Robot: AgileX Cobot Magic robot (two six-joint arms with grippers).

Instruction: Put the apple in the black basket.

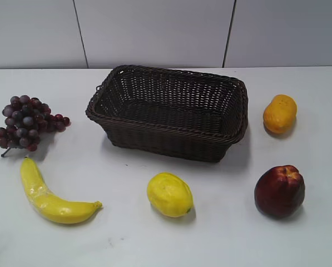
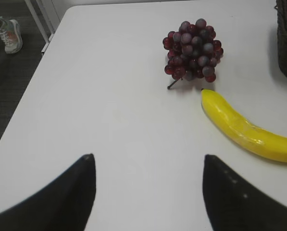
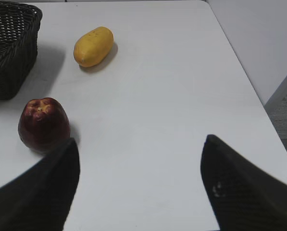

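Note:
The dark red apple sits on the white table at the front right, in front of and to the right of the black basket. The basket is empty. In the right wrist view the apple lies just ahead of my left fingertip, and a corner of the basket shows at the upper left. My right gripper is open and empty above bare table. My left gripper is open and empty above bare table. Neither gripper shows in the exterior view.
Purple grapes and a banana lie at the left. A yellow lemon lies in front of the basket. An orange fruit lies at the right of the basket. The table's right edge is near.

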